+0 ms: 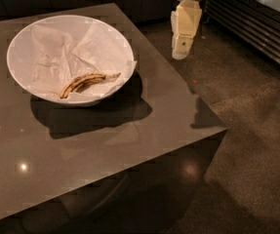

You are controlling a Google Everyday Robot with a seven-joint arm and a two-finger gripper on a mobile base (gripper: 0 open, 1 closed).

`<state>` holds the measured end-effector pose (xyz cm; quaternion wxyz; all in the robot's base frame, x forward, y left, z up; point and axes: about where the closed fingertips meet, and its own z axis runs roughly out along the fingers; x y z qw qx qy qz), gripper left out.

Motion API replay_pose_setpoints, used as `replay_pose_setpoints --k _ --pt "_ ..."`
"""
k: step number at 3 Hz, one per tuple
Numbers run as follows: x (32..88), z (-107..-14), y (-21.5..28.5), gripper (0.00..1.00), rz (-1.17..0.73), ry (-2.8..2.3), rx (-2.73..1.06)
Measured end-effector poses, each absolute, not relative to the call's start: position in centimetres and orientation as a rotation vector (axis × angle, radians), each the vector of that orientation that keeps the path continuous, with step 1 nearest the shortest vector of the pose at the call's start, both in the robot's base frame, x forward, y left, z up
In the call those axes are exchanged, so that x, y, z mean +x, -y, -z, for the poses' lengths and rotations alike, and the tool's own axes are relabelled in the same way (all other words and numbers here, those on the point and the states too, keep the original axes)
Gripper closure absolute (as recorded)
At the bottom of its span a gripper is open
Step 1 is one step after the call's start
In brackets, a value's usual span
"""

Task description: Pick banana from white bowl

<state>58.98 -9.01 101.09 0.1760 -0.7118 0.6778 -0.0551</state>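
The banana (87, 82), dull yellow with dark streaks, lies in the front right part of the white bowl (27, 33), on crumpled white paper. The bowl stands on the left rear part of a dark grey table (130, 140). My gripper (181, 50) hangs pointing down at the top of the view, above the table's right edge, well to the right of the bowl and not touching anything. It holds nothing.
The table's right edge and front right corner (223, 128) drop off to a dark speckled floor (256, 130). A slatted metal grille (261, 28) runs along the back right. The bowl casts a dark shadow on the table in front of it.
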Motion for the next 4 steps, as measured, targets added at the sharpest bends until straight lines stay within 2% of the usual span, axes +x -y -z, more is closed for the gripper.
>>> replay_pose_setpoints --k 3,4 --pt "61.5 -100.7 5.0 0.00 0.118 -1.830 -2.017" --pt "62.4 -98.6 3.1 0.00 0.030 -1.856 -2.026"
